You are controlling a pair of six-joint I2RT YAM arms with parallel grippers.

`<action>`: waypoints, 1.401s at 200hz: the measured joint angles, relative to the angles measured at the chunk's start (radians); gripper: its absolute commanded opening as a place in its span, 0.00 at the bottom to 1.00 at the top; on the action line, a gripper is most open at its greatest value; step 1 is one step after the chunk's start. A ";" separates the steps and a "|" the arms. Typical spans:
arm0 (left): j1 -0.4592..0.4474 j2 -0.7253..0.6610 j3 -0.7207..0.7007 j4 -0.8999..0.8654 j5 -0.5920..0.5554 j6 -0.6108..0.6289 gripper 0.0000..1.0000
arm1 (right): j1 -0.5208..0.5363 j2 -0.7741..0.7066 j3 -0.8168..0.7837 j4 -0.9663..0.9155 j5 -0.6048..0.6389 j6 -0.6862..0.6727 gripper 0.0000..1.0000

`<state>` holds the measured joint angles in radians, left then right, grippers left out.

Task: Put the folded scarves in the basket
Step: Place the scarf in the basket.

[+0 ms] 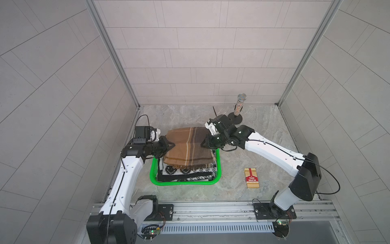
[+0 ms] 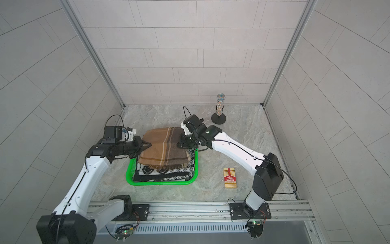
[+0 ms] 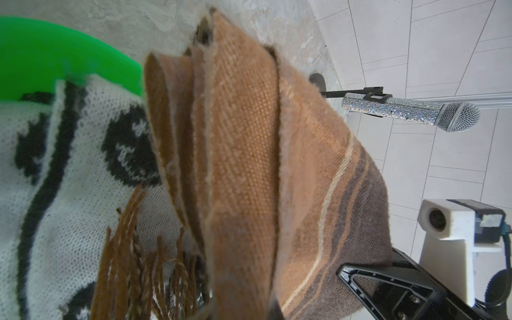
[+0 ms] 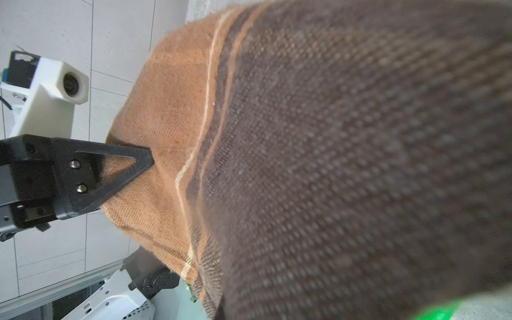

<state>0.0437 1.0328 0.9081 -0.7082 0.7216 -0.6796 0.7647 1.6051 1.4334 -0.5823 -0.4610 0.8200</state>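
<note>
The folded scarf [image 1: 187, 147], brown with pale stripes, is held up between the two arms, just above the green basket [image 1: 185, 183], and it is not yet laid down. The left jaws are clamped on its tan left edge, where one black finger [image 4: 124, 166] is seen pressed on top of the cloth. The right jaws are clamped on the opposite dark brown edge, and a finger [image 3: 388, 288] is seen there too. So the scarf is stretched from side to side between the jaws, with its stripes running from the far side to the near side. The basket is occupied by a black and white knitted cloth [image 1: 185, 172], and the fringed near edge of the scarf hangs down over this cloth. Whether it touches cannot be told for sure. The far part of the scarf seems to reach beyond the far rim of the basket, though this may only be caused by its height. Neither arm is nearer, as each is at its own end. It is judged that both must be lowered together and drawn a little toward the near side.
</note>
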 measured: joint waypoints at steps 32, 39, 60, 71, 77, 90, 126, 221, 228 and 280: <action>0.000 -0.067 -0.040 -0.044 -0.047 0.010 0.00 | 0.019 -0.008 -0.049 0.032 0.002 0.011 0.00; 0.000 -0.080 -0.055 -0.050 -0.055 0.011 0.00 | 0.021 -0.008 -0.056 0.038 0.002 0.012 0.00; 0.000 -0.101 -0.100 -0.056 -0.068 0.015 0.00 | 0.027 -0.008 -0.077 0.058 0.001 0.019 0.00; 0.000 -0.102 -0.122 -0.055 -0.069 0.018 0.00 | 0.032 -0.008 -0.090 0.066 0.000 0.023 0.00; 0.000 -0.101 -0.132 -0.054 -0.069 0.019 0.00 | 0.035 -0.008 -0.100 0.072 0.000 0.024 0.00; 0.000 -0.100 -0.151 -0.050 -0.072 0.024 0.00 | 0.041 -0.008 -0.121 0.086 0.000 0.029 0.00; -0.002 -0.071 -0.178 -0.026 -0.088 0.050 0.00 | 0.047 -0.002 -0.177 0.133 0.005 0.040 0.00; 0.000 -0.115 -0.258 -0.023 -0.288 -0.006 0.32 | 0.046 0.038 -0.248 0.124 0.126 0.049 0.47; 0.001 -0.130 -0.266 -0.023 -0.306 -0.014 0.32 | 0.044 0.037 -0.254 0.116 0.139 0.049 0.49; 0.002 -0.148 -0.277 -0.021 -0.398 -0.034 0.28 | 0.042 -0.045 -0.324 0.091 0.223 0.045 0.50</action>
<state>0.0456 0.8848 0.6315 -0.7288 0.3233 -0.7139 0.8066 1.5604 1.1095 -0.4911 -0.2379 0.8650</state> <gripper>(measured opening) 0.295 0.501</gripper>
